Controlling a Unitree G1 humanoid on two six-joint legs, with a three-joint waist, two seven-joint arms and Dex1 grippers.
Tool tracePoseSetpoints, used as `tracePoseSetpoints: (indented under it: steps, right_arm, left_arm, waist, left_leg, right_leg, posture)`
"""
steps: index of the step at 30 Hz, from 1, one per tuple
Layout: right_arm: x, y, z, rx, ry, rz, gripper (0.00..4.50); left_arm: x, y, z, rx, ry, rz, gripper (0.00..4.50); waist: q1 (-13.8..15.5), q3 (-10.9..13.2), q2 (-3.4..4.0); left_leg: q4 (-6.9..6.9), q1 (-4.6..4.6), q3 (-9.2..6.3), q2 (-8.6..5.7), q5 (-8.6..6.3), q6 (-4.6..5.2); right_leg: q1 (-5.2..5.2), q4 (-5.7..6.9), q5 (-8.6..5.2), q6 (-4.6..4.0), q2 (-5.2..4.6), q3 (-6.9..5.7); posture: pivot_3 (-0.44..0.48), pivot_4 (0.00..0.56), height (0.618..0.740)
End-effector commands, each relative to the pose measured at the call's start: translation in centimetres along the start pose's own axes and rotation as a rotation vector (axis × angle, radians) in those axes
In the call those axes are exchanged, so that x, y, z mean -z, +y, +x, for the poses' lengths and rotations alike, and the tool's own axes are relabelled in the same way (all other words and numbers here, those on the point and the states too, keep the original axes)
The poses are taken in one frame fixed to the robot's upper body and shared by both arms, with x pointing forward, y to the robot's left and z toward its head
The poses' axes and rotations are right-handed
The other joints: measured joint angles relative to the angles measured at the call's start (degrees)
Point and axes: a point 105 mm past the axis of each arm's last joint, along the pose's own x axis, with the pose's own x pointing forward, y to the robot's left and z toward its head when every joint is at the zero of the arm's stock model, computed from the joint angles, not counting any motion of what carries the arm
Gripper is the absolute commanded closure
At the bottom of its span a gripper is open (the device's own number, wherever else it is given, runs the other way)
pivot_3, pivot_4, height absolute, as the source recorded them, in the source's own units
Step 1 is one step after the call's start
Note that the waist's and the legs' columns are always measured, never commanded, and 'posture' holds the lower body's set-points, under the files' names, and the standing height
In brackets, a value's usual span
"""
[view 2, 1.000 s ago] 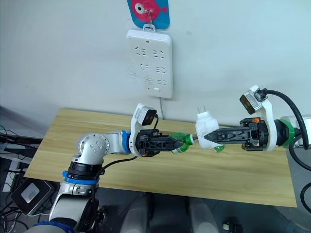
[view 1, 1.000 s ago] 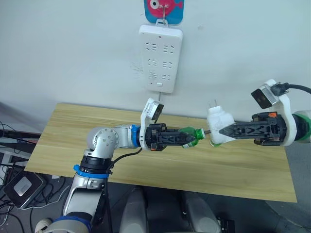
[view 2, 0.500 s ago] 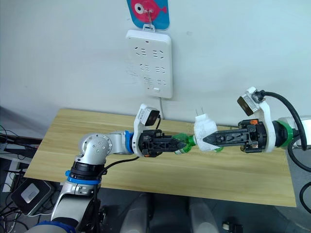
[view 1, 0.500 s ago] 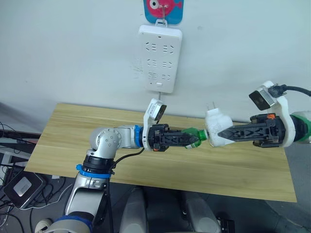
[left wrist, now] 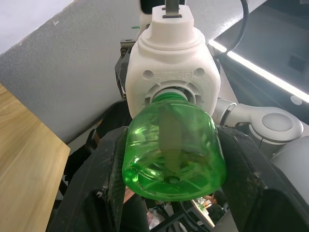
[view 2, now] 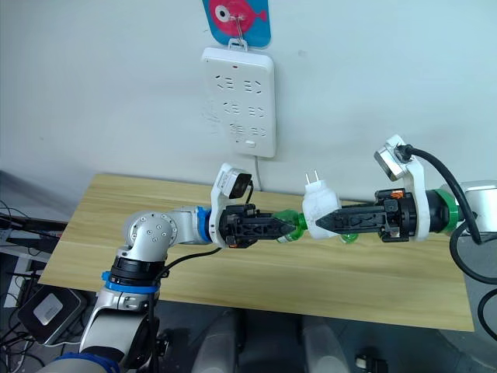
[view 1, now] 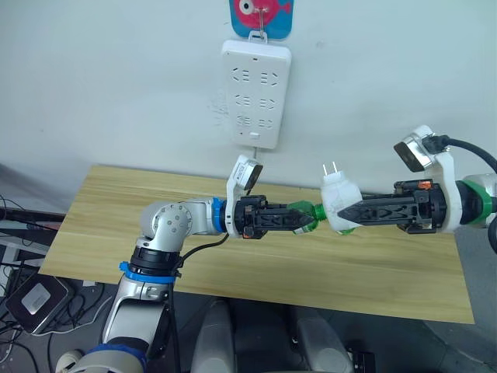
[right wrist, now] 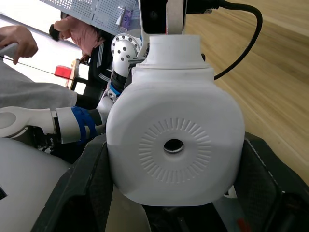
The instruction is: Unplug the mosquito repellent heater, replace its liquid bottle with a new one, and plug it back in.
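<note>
Your left gripper [view 1: 301,220] fingers clamp green bottle [left wrist: 174,147], neck entering heater [view 1: 338,204]; right gripper [view 1: 347,212] fingers clamp heater, above table [view 1: 101,210] middle.

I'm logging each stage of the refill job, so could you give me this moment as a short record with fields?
left gripper: shut on the small translucent green liquid bottle
right gripper: shut on the small white rounded plastic heater
bottle and heater: bottle neck entering the heater's round socket, both held above the light wooden table
heater plug: two prongs pointing up, not in the white wall power strip
second green bottle: on the table behind the right gripper, mostly hidden
</note>
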Motion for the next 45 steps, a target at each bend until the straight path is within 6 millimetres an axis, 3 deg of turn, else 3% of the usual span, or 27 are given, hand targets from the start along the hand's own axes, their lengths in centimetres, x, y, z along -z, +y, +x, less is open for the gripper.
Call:
tracePoseSetpoints:
  steps: [1, 7, 20, 26, 34, 42, 45]
  right_arm:
    - [0.7, 3.4, 1.2, -0.176, 0.074, -0.09, 1.51]
    - [0.5, 4.1, 1.5, -0.192, 0.076, -0.132, 1.51]
    - [0.5, 3.2, 2.7, -0.095, 0.064, -0.166, 1.51]
    - [0.1, 4.1, 2.4, -0.221, 0.051, -0.148, 1.51]
    - [1.2, 4.1, 3.2, -0.209, 0.1, -0.152, 1.51]
    - [0.9, 3.8, 3.5, -0.197, 0.088, -0.148, 1.51]
    - [0.9, 3.6, 3.3, -0.197, 0.075, -0.131, 0.45]
  left_arm:
    - [0.5, -0.7, 2.2, 0.068, 0.06, 0.025, 2.19]
    - [0.8, -0.5, 2.3, 0.065, 0.076, 0.027, 2.19]
    - [1.0, -0.8, 2.6, 0.081, 0.091, 0.034, 2.19]
    - [1.0, -0.7, 2.8, 0.083, 0.089, 0.035, 2.19]
    - [0.7, -0.1, 3.3, 0.068, 0.084, 0.047, 2.19]
    - [0.3, 0.0, 3.6, 0.071, 0.063, 0.052, 2.19]
    - [0.1, -0.1, 3.6, 0.08, 0.053, 0.044, 2.19]
  waist:
    - [0.0, 0.0, 0.0]
    - [-0.03, 0.0, 0.0]
    - [-0.04, 0.0, 0.0]
    - [-0.05, 0.0, 0.0]
    - [-0.05, 0.0, 0.0]
    - [-0.05, 0.0, 0.0]
    - [0.06, 0.0, -0.01]
  left_leg:
    - [0.0, 0.0, 0.0, 0.0, 0.0, 0.0]
    - [0.0, 0.0, 0.0, 0.01, 0.0, 0.0]
    - [0.03, 0.0, 0.01, 0.01, 0.0, 0.0]
    - [0.02, 0.0, -0.01, 0.01, 0.0, 0.0]
    - [0.02, 0.0, -0.01, 0.02, 0.0, 0.0]
    - [0.02, 0.0, -0.01, 0.02, 0.0, 0.0]
    - [0.03, 0.0, -0.02, 0.02, 0.0, 0.0]
  right_leg:
    - [0.0, 0.0, 0.0, 0.0, 0.0, 0.0]
    - [0.0, 0.0, 0.0, 0.0, 0.0, 0.0]
    - [-0.01, 0.03, 0.0, -0.01, 0.0, 0.01]
    - [-0.01, 0.02, 0.0, -0.01, 0.0, -0.01]
    - [-0.01, 0.02, 0.0, -0.01, 0.0, -0.01]
    - [-0.01, 0.03, 0.0, -0.01, 0.0, -0.01]
    - [0.01, 0.02, 0.0, -0.01, 0.0, -0.02]
  posture:
    - [-0.102, 0.302, 0.74]
    - [-0.11, 0.3, 0.74]
    - [-0.115, 0.311, 0.74]
    - [-0.12, 0.317, 0.74]
    - [-0.118, 0.32, 0.74]
    - [-0.115, 0.323, 0.74]
    - [-0.115, 0.323, 0.74]
